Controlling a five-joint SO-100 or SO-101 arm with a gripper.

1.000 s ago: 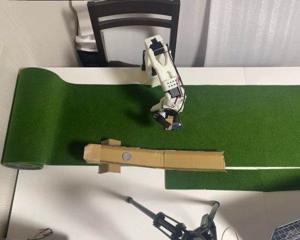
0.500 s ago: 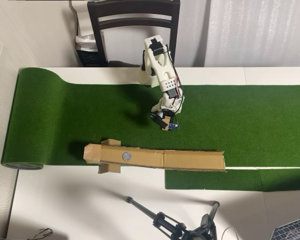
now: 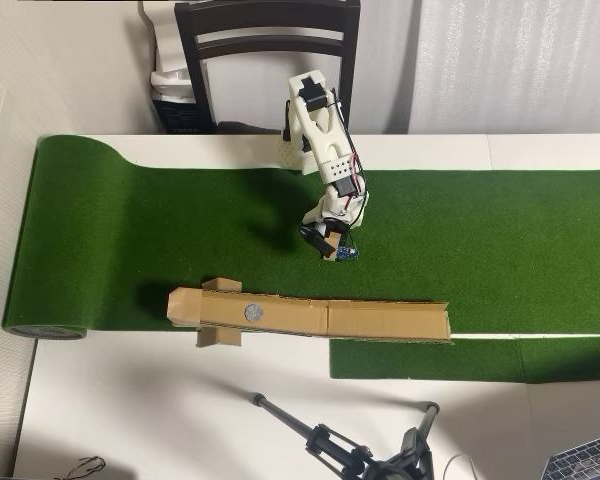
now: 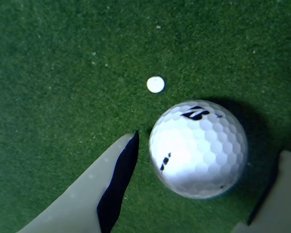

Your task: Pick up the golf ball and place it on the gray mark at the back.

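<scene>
Wrist view: my claw [image 4: 203,194] is spread wide, holding nothing. Left finger [image 4: 94,194] sits just beside the golf ball [image 4: 198,148], small gap visible; right finger at the frame's lower-right edge, also apart from the ball. Ball lies between the two fingers, resting on the green turf [image 4: 63,73], black logo facing up. A tiny white dot [image 4: 155,84] lies on the turf just beyond the ball.

Overhead view: claw [image 3: 332,250] is low over the turf [image 3: 130,230], approx. mid-mat; ball itself hidden under the arm. The gray mark [image 3: 251,312] sits on the long brown cardboard strip [image 3: 380,320], toward the strip's left end, well apart from the claw. Strip lies along the turf's near edge on the white table [image 3: 130,400].
</scene>
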